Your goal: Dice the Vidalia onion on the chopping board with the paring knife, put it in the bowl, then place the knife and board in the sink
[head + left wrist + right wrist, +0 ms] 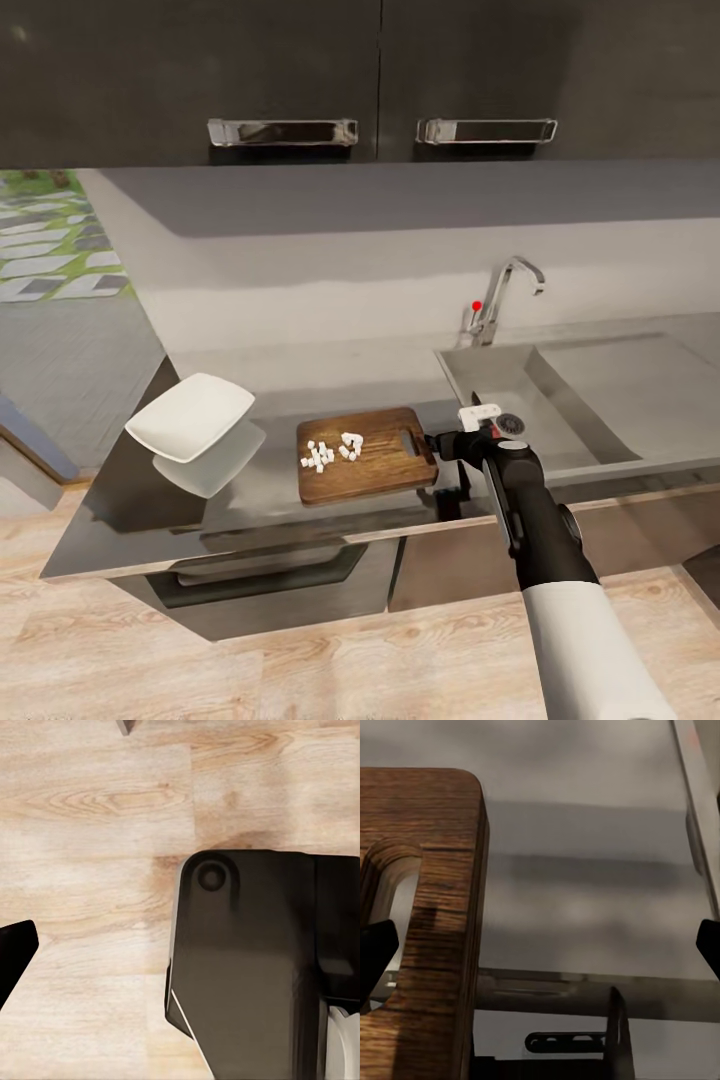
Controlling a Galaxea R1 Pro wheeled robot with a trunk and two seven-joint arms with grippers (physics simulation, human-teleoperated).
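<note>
The brown chopping board [365, 470] lies on the grey countertop [260, 490], its handle slot toward the sink [560, 400]. A small heap of white diced onion [330, 452] sits on the board's left half. The white bowl [190, 415] stands at the counter's left end, mirrored in the glossy top. My right gripper [437, 447] is open at the board's handle end. In the right wrist view the board's slotted end [435, 870] lies in front of one fingertip [375, 952], and the right gripper [540, 952] gapes wide. The paring knife is in the sink, partly hidden by my right gripper. My left gripper [180, 952] hangs over the wood floor.
A chrome faucet [505, 290] with a red dot at its base rises behind the sink. Dark upper cabinets [380, 80] hang overhead. Below the counter's front edge are grey drawers [270, 575]. The robot's dark body [255, 967] shows in the left wrist view.
</note>
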